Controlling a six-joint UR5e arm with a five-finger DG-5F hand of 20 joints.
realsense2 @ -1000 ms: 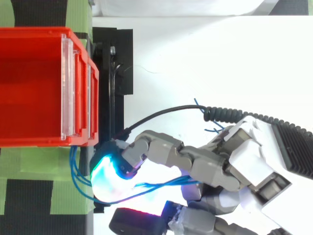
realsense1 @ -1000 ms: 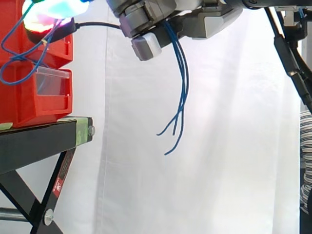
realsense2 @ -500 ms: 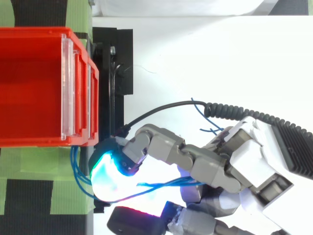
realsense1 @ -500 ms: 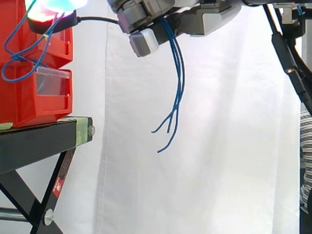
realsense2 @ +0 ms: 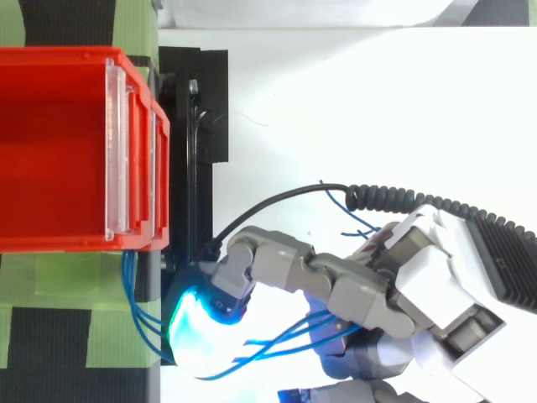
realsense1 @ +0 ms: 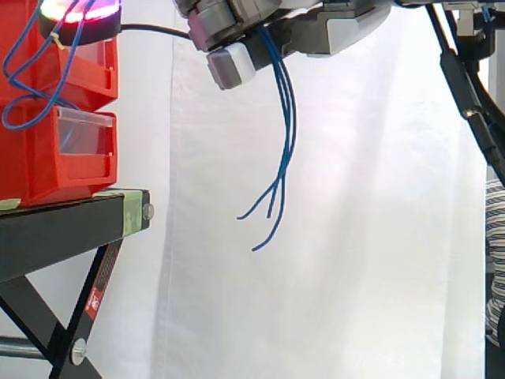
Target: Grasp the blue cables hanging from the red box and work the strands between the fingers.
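Several cables (realsense1: 289,118) pinched in the hand (realsense2: 419,290), just off the bin (realsense2: 50,143)
Fingers (realsense2: 277,262) curl round the strands beside the bin's front; loose ends dangle below, away from the bin.

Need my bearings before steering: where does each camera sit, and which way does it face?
Side view: beside the work, level, facing the white curtain; robot hand at upper right, holding blue cables.
Top view: overhead, looking down on the red bins; robot hand reaches in from the right.
Shared: red bins, robot hand, blue cables.
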